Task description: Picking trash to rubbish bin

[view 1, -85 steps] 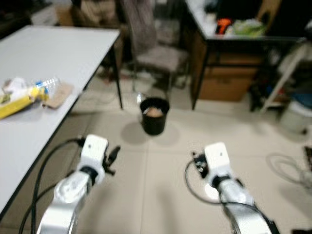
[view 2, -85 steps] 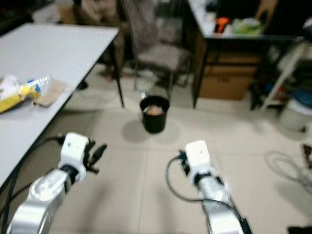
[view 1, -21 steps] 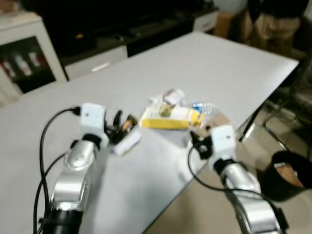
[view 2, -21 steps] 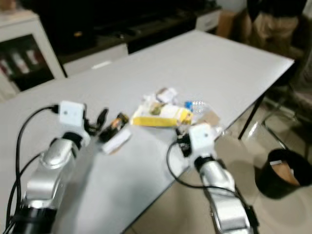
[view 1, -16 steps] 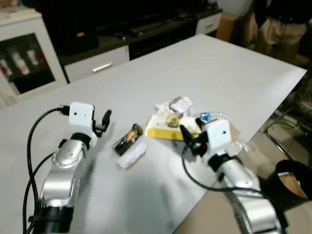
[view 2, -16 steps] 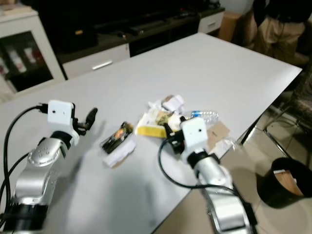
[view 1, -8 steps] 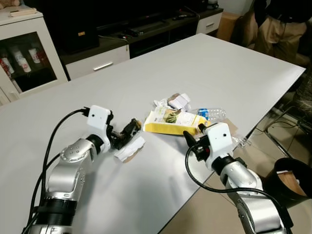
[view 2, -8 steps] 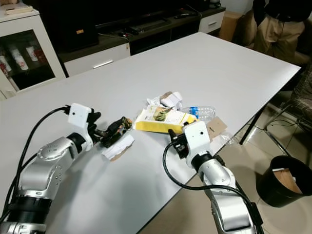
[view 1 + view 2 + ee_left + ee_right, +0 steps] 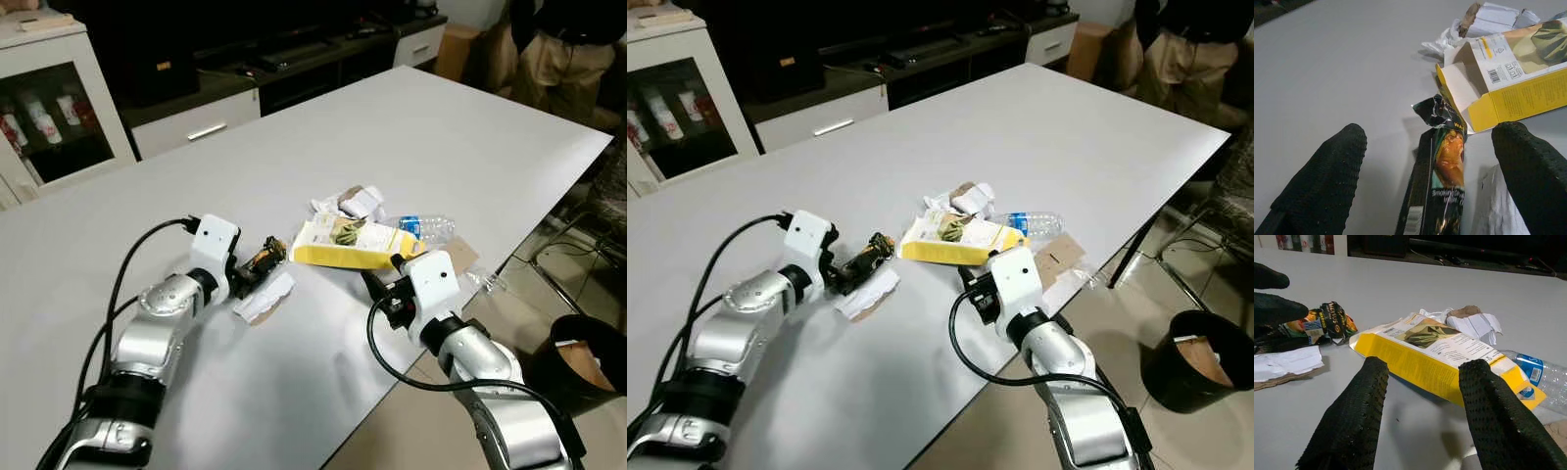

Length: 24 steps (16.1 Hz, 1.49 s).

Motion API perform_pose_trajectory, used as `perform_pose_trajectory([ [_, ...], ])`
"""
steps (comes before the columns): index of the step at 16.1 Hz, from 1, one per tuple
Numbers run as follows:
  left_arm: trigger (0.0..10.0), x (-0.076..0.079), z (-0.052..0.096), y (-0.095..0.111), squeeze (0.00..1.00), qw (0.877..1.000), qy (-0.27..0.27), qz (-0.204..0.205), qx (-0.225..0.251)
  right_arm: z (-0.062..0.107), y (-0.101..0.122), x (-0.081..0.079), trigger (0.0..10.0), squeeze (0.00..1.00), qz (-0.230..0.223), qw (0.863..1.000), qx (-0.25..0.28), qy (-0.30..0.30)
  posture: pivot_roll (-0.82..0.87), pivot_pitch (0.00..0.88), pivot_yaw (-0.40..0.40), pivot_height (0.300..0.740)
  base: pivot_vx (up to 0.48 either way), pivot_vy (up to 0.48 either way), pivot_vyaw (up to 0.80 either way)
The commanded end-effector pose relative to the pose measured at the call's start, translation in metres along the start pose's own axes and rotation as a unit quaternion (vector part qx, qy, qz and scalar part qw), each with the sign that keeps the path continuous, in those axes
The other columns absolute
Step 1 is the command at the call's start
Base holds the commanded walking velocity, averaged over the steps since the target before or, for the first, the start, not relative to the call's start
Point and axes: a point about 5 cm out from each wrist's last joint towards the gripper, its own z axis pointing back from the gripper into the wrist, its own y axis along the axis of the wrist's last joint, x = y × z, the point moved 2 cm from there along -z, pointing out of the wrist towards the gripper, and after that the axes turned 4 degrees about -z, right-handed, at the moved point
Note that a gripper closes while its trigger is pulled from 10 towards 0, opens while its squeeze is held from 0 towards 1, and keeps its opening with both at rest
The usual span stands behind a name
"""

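On the white table [image 9: 451,127] lies a pile of trash: a dark snack wrapper [image 9: 263,262], a torn white paper [image 9: 265,298], a yellow carton [image 9: 353,242], crumpled paper [image 9: 355,200] and a plastic bottle [image 9: 427,227]. My left gripper [image 9: 245,277] is open just above the table. In the left wrist view the wrapper [image 9: 1444,171] lies between its fingers [image 9: 1322,181]. My right gripper [image 9: 378,285] is open, just short of the carton's near side. The right wrist view has the carton [image 9: 1435,357] just beyond its fingers [image 9: 1356,411].
A black rubbish bin [image 9: 590,364] with some waste in it stands on the floor, low on the right past the table's corner. A brown card [image 9: 457,257] lies by the table edge. A person [image 9: 568,49] stands at the far right. A white cabinet [image 9: 49,98] stands behind.
The camera has swung from the floor bin to the table. In the last half second my left gripper slid closer around the wrapper, and my right gripper edged toward the carton.
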Motion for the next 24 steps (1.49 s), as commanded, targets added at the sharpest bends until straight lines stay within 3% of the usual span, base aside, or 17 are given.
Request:
perform_pose_trajectory([
  [1,10.0,0.0,-0.004,0.006,1.0,1.0,-0.005,0.005,0.01,0.001,0.001,0.0,10.0,0.0,-0.001,1.0,-0.002,0.004,-0.06,0.0,0.014,0.74,0.0,0.0,0.0],
  [2,10.0,0.001,-0.006,0.003,1.0,1.0,-0.004,0.018,0.008,0.0,0.0,-0.001,10.0,0.0,0.0,1.0,-0.003,0.006,-0.07,0.0,0.013,0.74,0.0,0.0,0.0],
  [9,10.0,-0.004,-0.016,-0.012,1.0,1.0,0.019,0.004,-0.019,0.0,0.0,-0.006,10.0,0.0,0.002,1.0,-0.002,0.011,-0.08,0.0,0.022,0.74,0.0,0.0,0.0],
  [10,9.3,-0.003,-0.017,-0.014,1.0,1.0,0.016,-0.004,-0.024,0.0,0.0,-0.006,10.0,0.0,0.003,1.0,-0.003,0.011,-0.08,0.0,0.025,0.74,0.0,0.0,0.0],
  [11,0.0,-0.003,-0.017,-0.016,0.71,1.0,0.014,-0.002,-0.026,0.0,-0.001,-0.006,10.0,0.0,0.004,1.0,-0.004,0.01,-0.08,0.0,0.024,0.74,0.0,0.0,0.0],
  [12,0.0,-0.002,-0.018,-0.017,0.07,1.0,0.012,0.002,-0.026,0.0,-0.001,-0.005,10.0,0.0,0.004,1.0,-0.004,0.009,-0.08,0.0,0.024,0.74,0.0,0.0,0.0],
  [13,0.0,0.001,-0.018,-0.021,0.0,0.999,0.005,0.007,-0.033,0.0,-0.001,-0.006,10.0,0.0,0.004,1.0,-0.005,0.009,-0.08,0.0,0.021,0.74,0.0,0.0,0.0],
  [17,0.0,0.008,-0.017,-0.027,0.0,0.998,-0.013,0.037,-0.039,-0.001,-0.001,-0.009,10.0,0.0,0.001,1.0,-0.005,0.016,-0.08,0.0,0.015,0.74,0.0,0.0,0.0],
  [24,0.0,0.002,-0.013,-0.032,0.0,0.998,-0.002,0.04,-0.041,-0.007,0.001,-0.007,10.0,0.0,0.009,1.0,-0.003,0.023,-0.07,0.0,0.01,0.74,0.0,0.0,0.0],
])
